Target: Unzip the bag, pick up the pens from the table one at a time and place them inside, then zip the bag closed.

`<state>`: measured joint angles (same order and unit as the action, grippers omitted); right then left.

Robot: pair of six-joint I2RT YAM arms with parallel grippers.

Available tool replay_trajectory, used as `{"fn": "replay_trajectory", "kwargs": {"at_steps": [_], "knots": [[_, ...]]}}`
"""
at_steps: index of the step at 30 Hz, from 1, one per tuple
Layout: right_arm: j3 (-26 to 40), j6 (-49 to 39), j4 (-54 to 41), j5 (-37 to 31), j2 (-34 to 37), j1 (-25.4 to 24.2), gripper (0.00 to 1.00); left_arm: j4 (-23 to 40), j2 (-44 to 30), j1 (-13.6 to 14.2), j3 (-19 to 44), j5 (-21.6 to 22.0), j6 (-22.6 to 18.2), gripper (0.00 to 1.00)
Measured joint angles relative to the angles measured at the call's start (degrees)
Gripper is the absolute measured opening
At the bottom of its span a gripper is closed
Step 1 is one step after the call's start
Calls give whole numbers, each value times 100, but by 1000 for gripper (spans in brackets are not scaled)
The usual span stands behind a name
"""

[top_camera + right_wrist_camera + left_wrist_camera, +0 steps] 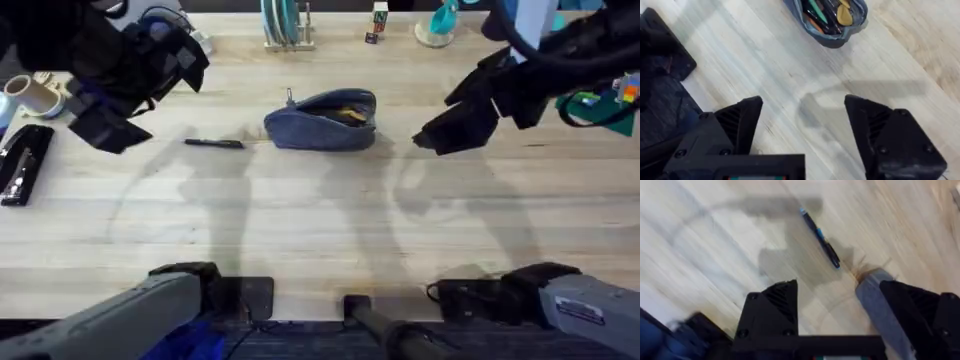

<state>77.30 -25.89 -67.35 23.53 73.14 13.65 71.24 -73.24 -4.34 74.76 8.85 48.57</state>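
My left jaws (pixel 840 315) hang open and empty over the last pen (pixel 214 144), just left of the unzipped bag (pixel 322 120); my right jaws (pixel 802 132), open and empty, stand clear.

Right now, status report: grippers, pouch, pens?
Left gripper open, empty. Right gripper open, empty. Pencil pouch unzipped, pens inside. One black pen on the table, path clear.

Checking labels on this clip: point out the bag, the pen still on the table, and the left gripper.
bag (pixel 320 128), overhead view, on its blue-grey fabric side.
pen (pixel 214 143), overhead view, on the middle of its barrel.
left gripper (pixel 837 315), left wrist view, midway between its open fingertips.
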Motion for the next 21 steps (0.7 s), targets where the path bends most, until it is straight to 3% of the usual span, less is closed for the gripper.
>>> {"fn": "replay_trajectory", "kwargs": {"at_steps": [3,7,21], "knots": [[0,0,0,0,0,0,998,47,-208,0,0,-1,660,995],[0,0,2,0,0,0,998,50,-469,0,0,0,1223,995],[0,0,2,0,0,0,998,-112,-1608,-68,0,-3,1819,993]]}}
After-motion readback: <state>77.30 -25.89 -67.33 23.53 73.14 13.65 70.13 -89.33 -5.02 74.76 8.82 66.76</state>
